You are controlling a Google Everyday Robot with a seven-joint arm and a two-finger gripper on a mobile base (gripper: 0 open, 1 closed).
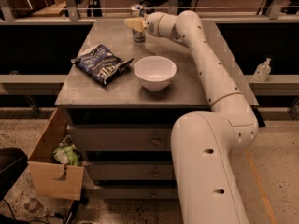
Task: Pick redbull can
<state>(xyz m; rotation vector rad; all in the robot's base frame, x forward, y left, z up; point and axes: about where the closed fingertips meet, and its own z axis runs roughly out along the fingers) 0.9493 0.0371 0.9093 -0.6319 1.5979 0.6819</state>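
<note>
One redbull can (138, 36) upright, tool (132, 23) at its middle

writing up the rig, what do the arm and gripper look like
The arm is smooth white, built of thick rounded tubular segments with bulbous joints and small dark round dots along its shell; no loose cables show. The gripper, by the can at the table's far edge, is pale yellow.

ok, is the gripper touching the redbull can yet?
Cannot tell. In the camera view the gripper overlaps the redbull can at about mid-height, but neither contact nor a gap shows plainly.
</note>
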